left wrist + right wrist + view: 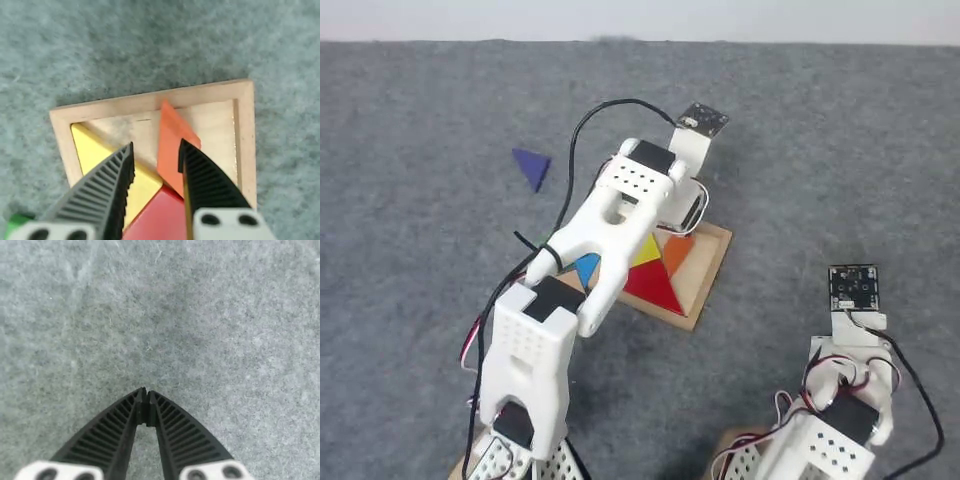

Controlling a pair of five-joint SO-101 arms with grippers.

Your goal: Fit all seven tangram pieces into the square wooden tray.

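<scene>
High view, tray: square wooden tray sits near mid-tabletop, turned corner-on, with the left arm stretched over its 9 o'clock half.
Pieces in tray: yellow triangle, red piece and orange piece are inside the rim. A light blue piece shows at the tray's 9 o'clock edge, under the arm.
Orange piece: its tip touches the inner rim. It looks a little skewed against the yellow and red edges; I cannot tell whether it lies flat.
Bare wood: an open patch of tray floor lies beside the orange piece and along the rim behind the yellow one.
Green bit: a green edge shows at the corner of the left wrist view; I cannot tell whether it is in the tray.
Loose piece: dark blue triangle lies on the grey tabletop, well apart from the tray at about 10 o'clock.
Left tool: left tool hangs over the tray, jaws spread moderately with the orange piece between them, gripping nothing.
Right tool: right tool is at about 4 o'clock from the tray, tips pressed together on nothing, over bare tabletop.
Progress (judgement): past halfway. At least four pieces are in and one is clearly out; the rest are unaccounted for, as the arm hides part of the tray. To do: square up the orange piece and fetch the dark blue triangle.
</scene>
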